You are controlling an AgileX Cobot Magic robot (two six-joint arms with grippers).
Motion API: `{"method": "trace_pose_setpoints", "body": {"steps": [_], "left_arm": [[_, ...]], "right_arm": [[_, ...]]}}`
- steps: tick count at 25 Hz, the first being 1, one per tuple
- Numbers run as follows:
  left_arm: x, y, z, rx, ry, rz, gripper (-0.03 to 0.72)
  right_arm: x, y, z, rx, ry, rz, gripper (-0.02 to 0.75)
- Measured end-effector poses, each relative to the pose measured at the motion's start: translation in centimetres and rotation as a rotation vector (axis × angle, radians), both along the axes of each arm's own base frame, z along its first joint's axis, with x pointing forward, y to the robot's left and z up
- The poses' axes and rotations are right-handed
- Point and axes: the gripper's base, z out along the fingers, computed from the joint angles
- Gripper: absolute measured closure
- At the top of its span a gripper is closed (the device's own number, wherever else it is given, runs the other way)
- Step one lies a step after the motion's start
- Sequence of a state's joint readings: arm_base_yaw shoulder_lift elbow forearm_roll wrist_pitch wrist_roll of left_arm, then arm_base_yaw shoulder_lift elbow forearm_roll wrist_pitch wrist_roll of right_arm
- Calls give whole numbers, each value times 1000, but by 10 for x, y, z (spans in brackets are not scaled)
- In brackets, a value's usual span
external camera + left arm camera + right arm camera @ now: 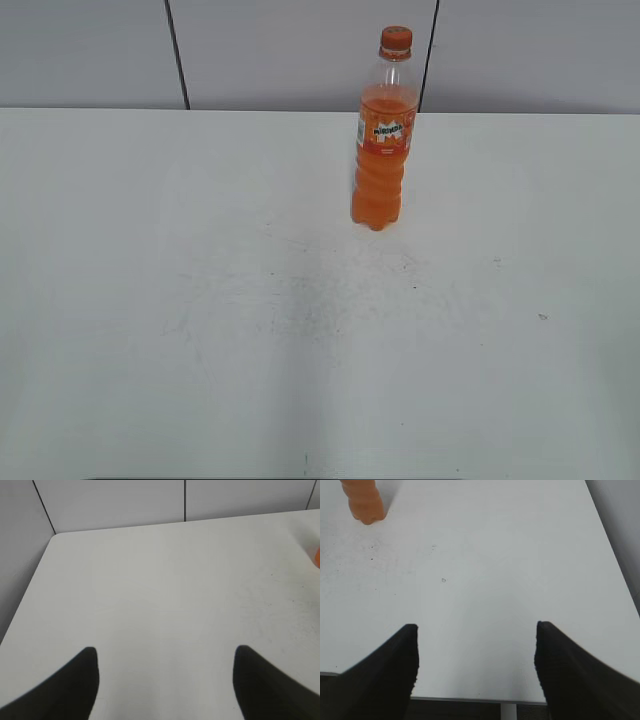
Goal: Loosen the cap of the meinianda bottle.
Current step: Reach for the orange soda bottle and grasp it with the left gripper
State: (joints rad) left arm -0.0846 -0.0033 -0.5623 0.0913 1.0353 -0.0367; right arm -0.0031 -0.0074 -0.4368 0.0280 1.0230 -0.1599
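**Cap untouched, both grippers still to reach the bottle**

Nothing of the task looks done: the meinianda bottle (381, 150) stands upright in the upper middle of the exterior view, right of centre, its cap (396, 39) seated on the neck. No arm shows there. The left gripper (165, 672) and right gripper (476, 650) hang over the bare white table (200, 300) with jaws spread, grasping nothing. All gripping and twisting remains. The bottle is clear, waisted plastic holding orange soda (ribbed lower body, glossy label); the tabletop is matte and faintly scuffed
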Motion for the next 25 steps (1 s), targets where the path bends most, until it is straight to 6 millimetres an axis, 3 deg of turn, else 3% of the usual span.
{"method": "trace_pose_setpoints", "body": {"steps": [25], "left_arm": [[0,0,0,0,0,0,180]], "right_arm": [[0,0,0,0,0,0,194]]}}
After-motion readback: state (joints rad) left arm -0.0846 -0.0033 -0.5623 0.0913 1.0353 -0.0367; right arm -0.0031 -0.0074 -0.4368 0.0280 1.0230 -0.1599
